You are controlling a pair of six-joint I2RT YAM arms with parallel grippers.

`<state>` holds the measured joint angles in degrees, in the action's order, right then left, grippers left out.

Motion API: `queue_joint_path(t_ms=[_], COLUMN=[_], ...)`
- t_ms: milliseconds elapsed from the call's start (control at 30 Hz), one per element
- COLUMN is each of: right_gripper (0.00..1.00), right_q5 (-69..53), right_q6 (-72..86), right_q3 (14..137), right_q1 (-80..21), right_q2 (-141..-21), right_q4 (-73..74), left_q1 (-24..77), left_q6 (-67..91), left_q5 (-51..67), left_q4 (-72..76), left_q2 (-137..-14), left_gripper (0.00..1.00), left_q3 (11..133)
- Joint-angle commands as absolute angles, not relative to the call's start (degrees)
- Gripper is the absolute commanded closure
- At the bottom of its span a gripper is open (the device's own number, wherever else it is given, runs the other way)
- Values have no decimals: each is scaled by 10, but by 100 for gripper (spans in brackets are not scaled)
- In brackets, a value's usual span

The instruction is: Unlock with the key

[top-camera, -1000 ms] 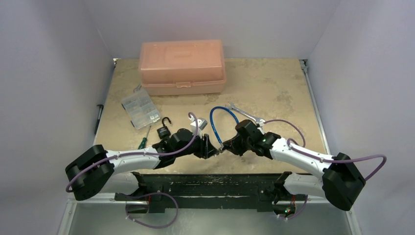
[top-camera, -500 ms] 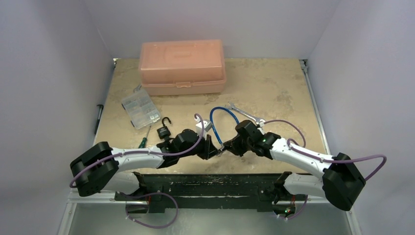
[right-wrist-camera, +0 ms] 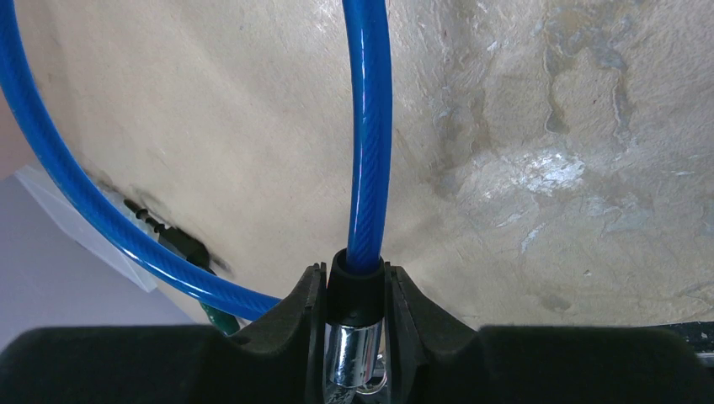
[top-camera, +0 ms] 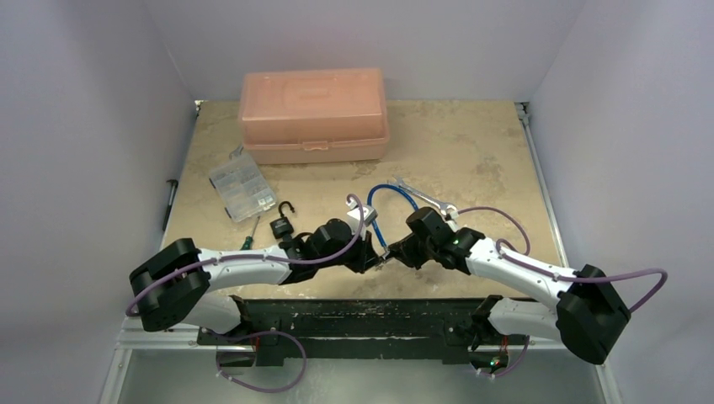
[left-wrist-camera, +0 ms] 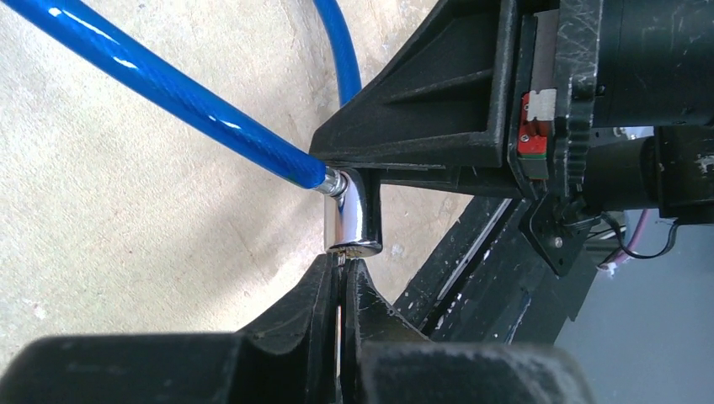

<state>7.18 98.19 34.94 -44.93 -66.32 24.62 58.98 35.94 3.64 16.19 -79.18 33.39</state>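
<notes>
Key [left-wrist-camera: 339, 295] sits pinched in my left jaws, tip just under the chrome lock barrel [left-wrist-camera: 352, 215] my right jaws grip

The cable lock [left-wrist-camera: 194, 97] is glossy blue with a fine woven pattern; its barrel [left-wrist-camera: 352, 215] is chrome and its collar [right-wrist-camera: 358, 286] black. The table [top-camera: 471, 151] is mottled beige. At 12 o'clock – a salmon-pink toolbox [top-camera: 313, 114]. Toward 9 o'clock – a clear organiser [top-camera: 242, 185], a black padlock [top-camera: 280, 225] and a green screwdriver handle [top-camera: 244, 246].
</notes>
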Motion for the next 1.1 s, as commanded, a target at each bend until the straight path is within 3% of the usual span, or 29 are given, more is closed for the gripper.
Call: queue_joint_path(t_ms=[0, 600, 1067], right_gripper=[100, 100, 100], right_q5=[62, 41, 19], right_q6=[1001, 950, 887], right_q3=[366, 468, 536], right_q1=[-453, -453, -452], right_q2=[-643, -692, -742], right_q4=[225, 304, 363], left_q1=[605, 692, 782], left_q6=[303, 170, -15], left_q5=[-18, -197, -381], left_q4=[113, 3, 42], left_q2=[-798, -813, -823], left_gripper=[100, 100, 100], left_q3=[385, 471, 475])
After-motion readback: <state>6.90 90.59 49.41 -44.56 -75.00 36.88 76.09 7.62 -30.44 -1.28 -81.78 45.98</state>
